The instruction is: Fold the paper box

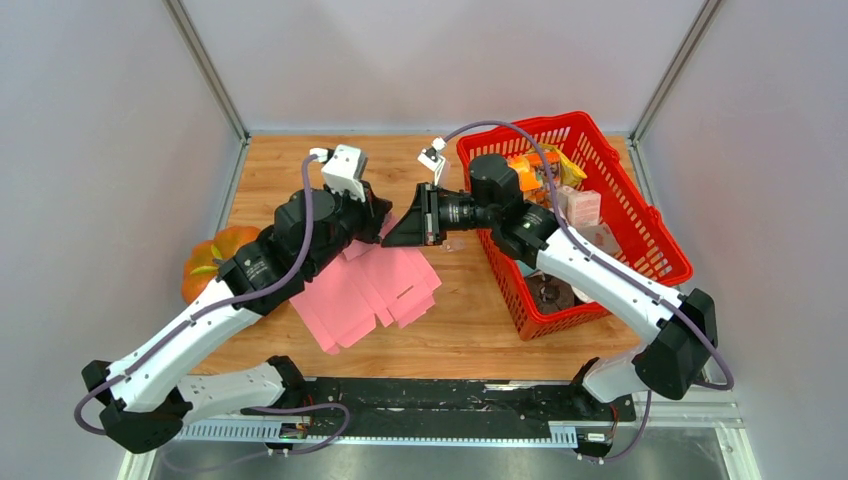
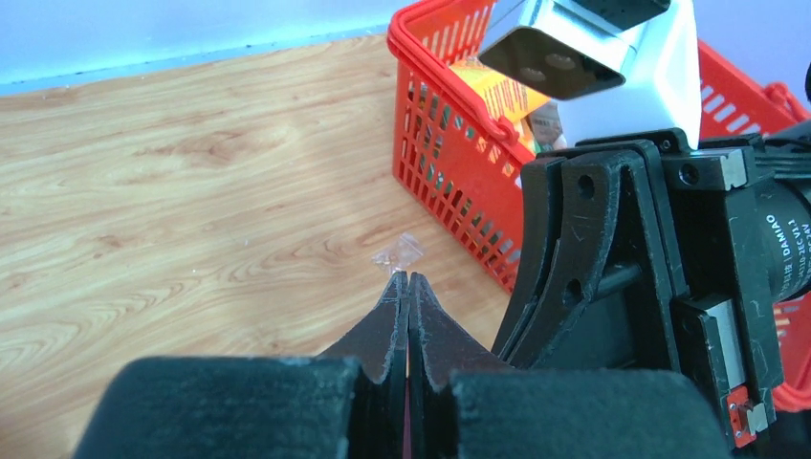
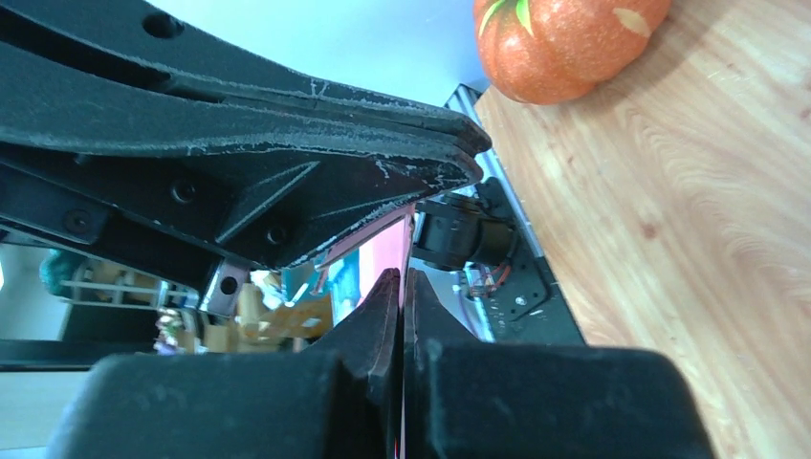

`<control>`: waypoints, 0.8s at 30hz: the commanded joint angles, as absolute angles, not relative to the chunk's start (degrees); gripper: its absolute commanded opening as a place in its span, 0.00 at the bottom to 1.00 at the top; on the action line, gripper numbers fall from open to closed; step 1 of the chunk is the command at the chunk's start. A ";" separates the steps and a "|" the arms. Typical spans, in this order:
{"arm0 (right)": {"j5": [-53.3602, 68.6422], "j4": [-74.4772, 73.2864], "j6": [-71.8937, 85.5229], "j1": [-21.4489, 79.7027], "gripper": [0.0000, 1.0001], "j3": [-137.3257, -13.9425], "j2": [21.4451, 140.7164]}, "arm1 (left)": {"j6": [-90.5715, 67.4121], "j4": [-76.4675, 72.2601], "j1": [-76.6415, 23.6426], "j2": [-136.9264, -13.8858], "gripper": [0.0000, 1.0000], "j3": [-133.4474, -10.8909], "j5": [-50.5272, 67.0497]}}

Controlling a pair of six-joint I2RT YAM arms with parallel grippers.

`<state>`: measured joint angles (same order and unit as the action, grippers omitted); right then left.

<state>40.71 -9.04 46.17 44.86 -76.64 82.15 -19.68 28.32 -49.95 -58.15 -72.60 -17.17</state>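
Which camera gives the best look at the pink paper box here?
Top external: the paper box is held mostly spread out above the table, flaps and cut-outs plain. Right wrist shows only a pink sliver at its jaws; left wrist shows practically none of it.

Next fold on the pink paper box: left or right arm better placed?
Probably right: the right gripper is shut with the paper box showing pink between its fingers. The left gripper is shut too, but no grip shows, and the left arm overhangs the sheet.
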 commanded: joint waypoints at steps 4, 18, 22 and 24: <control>37.88 15.12 60.11 44.83 0.00 -77.34 80.33 | -24.26 26.72 -53.88 -56.69 0.00 -66.53 -18.54; 52.18 8.06 34.56 41.40 0.00 -65.84 73.74 | -17.76 41.91 -38.78 -47.39 0.38 -80.24 8.32; 64.93 6.87 28.76 37.71 0.00 -66.35 72.95 | -17.23 42.63 -28.33 -44.74 0.47 -76.30 28.35; 69.51 -1.86 20.72 37.53 0.00 -69.42 73.39 | -17.92 39.30 -26.03 -43.42 0.46 -71.31 38.46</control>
<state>56.38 3.46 34.81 38.61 -65.69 75.00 -18.90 39.42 -30.28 -44.80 -76.93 14.09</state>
